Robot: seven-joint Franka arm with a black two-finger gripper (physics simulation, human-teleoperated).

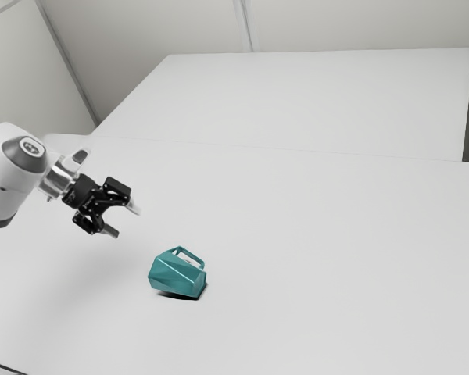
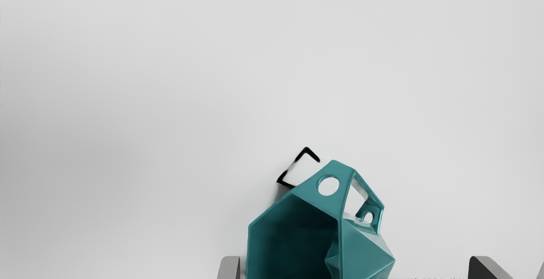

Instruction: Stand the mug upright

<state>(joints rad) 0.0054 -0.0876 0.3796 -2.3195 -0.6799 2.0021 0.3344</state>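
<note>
The wrist view's bottom edge crops the mug [image 2: 340, 232].

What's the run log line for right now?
task: set mug upright | mug: on its side on table | gripper: open, apart from mug | status: mug not held

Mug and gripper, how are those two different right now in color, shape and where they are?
The mug is teal all over, while the gripper is mostly black with grey fingertips.
The mug is a hollow, faceted vessel with one handle; the gripper has two separate fingers, spread open.
The mug lies tipped over on the table, whereas the gripper hangs above it.
Both have angular outlines.
</note>
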